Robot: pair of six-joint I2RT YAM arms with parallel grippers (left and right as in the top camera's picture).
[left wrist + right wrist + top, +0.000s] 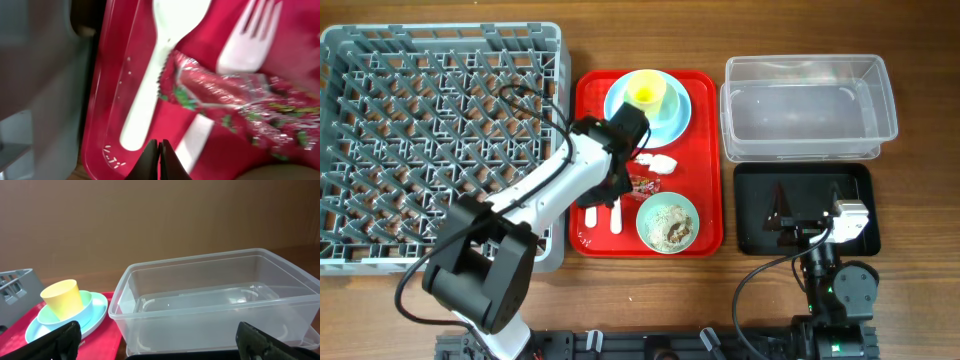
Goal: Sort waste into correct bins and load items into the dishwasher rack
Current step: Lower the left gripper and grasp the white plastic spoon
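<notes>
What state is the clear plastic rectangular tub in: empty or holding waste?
Empty. The clear plastic rectangular tub shows only its bare bottom in the overhead and right wrist views; nothing lies inside.

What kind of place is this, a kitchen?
Probably a test bench mimicking a canteen dish-return station, not a real kitchen: a grey plastic lattice dishwasher rack, a flat red plastic meal tray and a clear plastic rectangular tub sit on a wooden table.

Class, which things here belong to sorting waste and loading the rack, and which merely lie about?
Job: red wrapper, paper scrap, spoon, fork, yellow cup, blue plate, bowl of crumbs, clear tub, black tray, grey rack.
Lying about: red tray, table.
</notes>
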